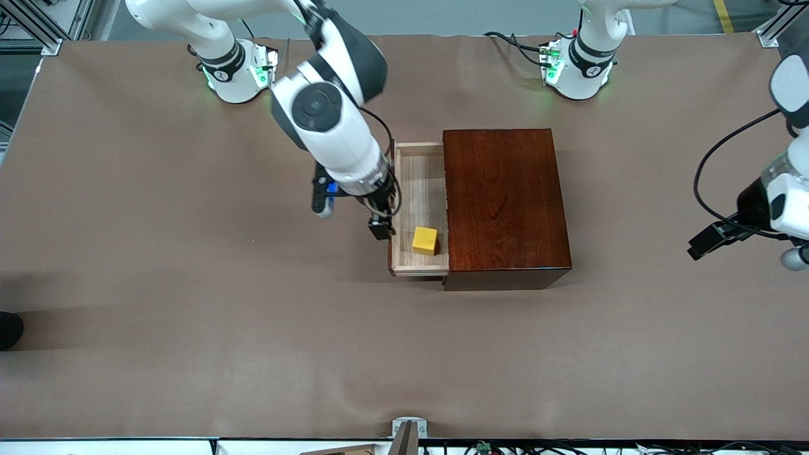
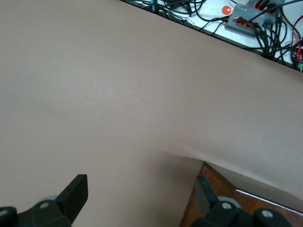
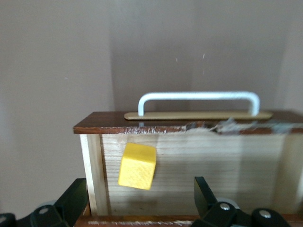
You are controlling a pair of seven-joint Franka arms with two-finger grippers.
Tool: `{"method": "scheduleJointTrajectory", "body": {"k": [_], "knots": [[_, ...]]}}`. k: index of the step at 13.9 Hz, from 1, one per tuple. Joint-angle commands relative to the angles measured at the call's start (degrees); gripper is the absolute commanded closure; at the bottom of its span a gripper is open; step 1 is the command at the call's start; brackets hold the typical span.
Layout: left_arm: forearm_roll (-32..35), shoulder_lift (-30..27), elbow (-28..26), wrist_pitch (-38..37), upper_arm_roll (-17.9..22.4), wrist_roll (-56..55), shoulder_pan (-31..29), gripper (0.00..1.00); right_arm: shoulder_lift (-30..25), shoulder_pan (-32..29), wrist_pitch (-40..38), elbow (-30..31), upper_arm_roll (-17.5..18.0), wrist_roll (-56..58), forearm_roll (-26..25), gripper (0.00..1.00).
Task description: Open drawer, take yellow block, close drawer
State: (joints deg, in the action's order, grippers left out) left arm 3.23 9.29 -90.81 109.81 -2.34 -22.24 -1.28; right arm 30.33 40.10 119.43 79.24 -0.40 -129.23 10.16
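Observation:
The drawer [image 1: 420, 183] stands pulled out of the mahogany box [image 1: 505, 202] toward the right arm's end of the table. The yellow block [image 1: 425, 241] lies in the drawer at its end nearer the front camera. My right gripper [image 1: 381, 225] hangs open and empty over the drawer's front edge. In the right wrist view the gripper [image 3: 140, 198] is spread wide just short of the block [image 3: 137, 166], with the pale tray [image 3: 213, 156] and white handle [image 3: 199, 97] past it. My left gripper [image 1: 714, 239] waits open at the left arm's end of the table, and in the left wrist view [image 2: 139, 194] it is over bare cloth.
The brown cloth [image 1: 189, 284] covers the whole table. A metal bracket [image 1: 409, 430] sits at the table edge nearest the front camera. Cables and a grey box [image 2: 246, 21] lie past the table edge in the left wrist view, where a brown wooden corner [image 2: 189, 215] also shows.

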Motion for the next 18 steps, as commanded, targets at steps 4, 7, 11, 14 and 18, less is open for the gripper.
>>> {"method": "scheduleJointTrajectory", "body": {"k": [4,7,11,14,18], "knots": [[-0.5,-1.6,-1.6,-1.8,-0.7,3.1,-2.2,0.0,5.7,2.4,5.8,-2.4,-0.8,-8.0,0.5,0.0],[-0.5,-1.4,-1.1,-1.8,-0.7,3.3,-2.5,0.0,7.0,2.9,9.1,-2.3,-0.9,-9.9,0.3,0.0],[-0.5,-1.8,-1.4,-2.0,-0.7,5.5,-2.4,0.0,8.9,3.1,12.1,-2.3,-0.9,-10.2,0.2,0.0],[-0.5,-5.2,-3.7,-6.6,-0.7,16.4,-2.5,0.0,10.2,3.9,13.6,-2.2,-0.9,-10.2,-0.1,0.0],[-0.5,-12.4,-13.7,-6.7,-0.8,20.4,-2.5,0.0,11.1,4.0,14.9,-2.2,-1.0,-10.2,-0.1,0.0]]}}
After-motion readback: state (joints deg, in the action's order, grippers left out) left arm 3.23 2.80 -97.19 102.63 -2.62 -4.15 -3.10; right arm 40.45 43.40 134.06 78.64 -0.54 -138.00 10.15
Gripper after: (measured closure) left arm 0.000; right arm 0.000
